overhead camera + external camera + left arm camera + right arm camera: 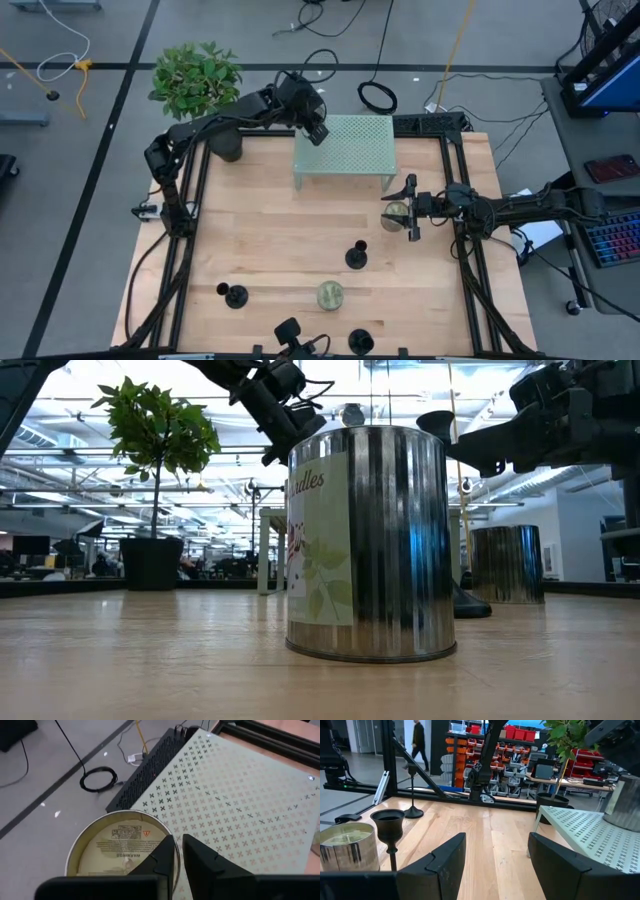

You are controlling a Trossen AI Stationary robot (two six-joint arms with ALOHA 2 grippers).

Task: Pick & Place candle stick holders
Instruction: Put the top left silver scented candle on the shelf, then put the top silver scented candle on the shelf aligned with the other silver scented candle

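Note:
My left gripper is over the far left part of the pale green perforated shelf, shut on a brass cup, which also shows in the right wrist view. My right gripper is open and empty, raised above the table near its right edge. A second brass cup stands on the table by it. A third brass cup stands near the front edge. Three black stemmed holders stand upright on their round bases. My left gripper holds the cup by its rim, one finger inside the cup and one outside. The fingers come from above, pointing down. The cup is upright, open end up, over the shelf's edge; whether its bottom touches the shelf I cannot tell.
A black plant pot with a green plant stands at the table's far left. The black frame rail runs along the table's right side. Bare wood lies between the shelf and the holders.

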